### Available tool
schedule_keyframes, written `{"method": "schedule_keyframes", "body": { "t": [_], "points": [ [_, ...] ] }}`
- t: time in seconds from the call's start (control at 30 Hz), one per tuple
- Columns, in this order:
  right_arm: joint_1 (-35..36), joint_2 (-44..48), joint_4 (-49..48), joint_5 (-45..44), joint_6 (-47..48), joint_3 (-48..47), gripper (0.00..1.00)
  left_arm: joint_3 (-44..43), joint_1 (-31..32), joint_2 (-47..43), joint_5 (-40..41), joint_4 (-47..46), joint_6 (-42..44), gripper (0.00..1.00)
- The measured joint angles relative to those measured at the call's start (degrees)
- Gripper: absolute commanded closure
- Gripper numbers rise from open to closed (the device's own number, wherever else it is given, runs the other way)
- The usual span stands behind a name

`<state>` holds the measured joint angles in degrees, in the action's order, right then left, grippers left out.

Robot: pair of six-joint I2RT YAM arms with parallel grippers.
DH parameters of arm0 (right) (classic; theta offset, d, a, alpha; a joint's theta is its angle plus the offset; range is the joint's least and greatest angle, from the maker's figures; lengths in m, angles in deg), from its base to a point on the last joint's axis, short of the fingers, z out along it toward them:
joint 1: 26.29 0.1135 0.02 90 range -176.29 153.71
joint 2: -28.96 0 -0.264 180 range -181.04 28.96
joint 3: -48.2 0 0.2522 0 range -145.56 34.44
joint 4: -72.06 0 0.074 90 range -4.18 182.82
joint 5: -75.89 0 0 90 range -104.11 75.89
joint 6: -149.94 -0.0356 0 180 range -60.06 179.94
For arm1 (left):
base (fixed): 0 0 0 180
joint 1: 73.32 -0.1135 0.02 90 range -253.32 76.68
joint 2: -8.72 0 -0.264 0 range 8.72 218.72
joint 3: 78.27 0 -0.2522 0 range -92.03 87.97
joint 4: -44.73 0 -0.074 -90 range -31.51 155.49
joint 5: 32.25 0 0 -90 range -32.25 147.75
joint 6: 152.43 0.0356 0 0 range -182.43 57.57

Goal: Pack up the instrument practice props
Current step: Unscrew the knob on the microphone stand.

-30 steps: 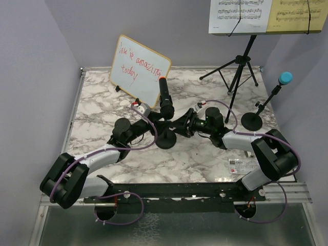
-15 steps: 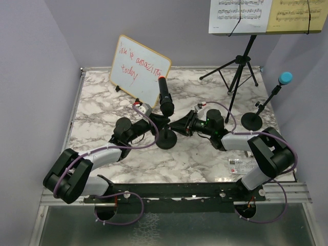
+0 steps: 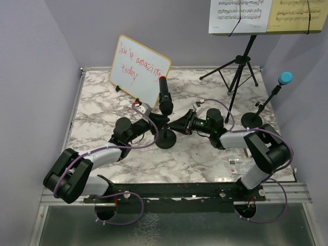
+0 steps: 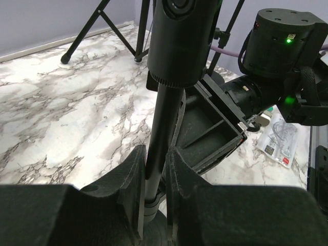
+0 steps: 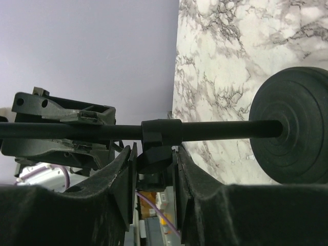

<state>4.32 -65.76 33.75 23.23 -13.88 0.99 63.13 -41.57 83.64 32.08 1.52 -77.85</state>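
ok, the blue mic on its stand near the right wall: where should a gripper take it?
Probably the thin black stem between the blue head and the round base, pinched across from the table's open left side, since the wall stands close on its right. The stem is narrow; the head is bulkier and the flat base gives little to pinch.

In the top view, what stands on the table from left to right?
Wood-framed whiteboard with red writing → black microphone in black round-based holder → black tripod music stand → blue-headed microphone.
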Motion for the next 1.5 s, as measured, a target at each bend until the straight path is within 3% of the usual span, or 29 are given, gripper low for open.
{"method": "schedule_keyframes", "body": {
  "t": [0.33, 0.97, 1.5],
  "points": [
    [-0.24, -1.25, -3.65, 1.55, 12.7, -0.5, 0.99, 0.02, -0.13, 0.02, 0.2, 0.07, -0.2, 1.0],
    [0.92, 3.04, -1.38, 5.18, 61.11, -0.98, 0.99, -0.17, -0.02, 0.44, 0.66, 0.04, -1.16, 1.0],
    [1.6, 6.8, 11.47, 11.98, 106.01, -3.19, 0.99, -0.2, -0.02, 0.46, 0.7, 0.04, -1.25, 1.0]
  ]
}}
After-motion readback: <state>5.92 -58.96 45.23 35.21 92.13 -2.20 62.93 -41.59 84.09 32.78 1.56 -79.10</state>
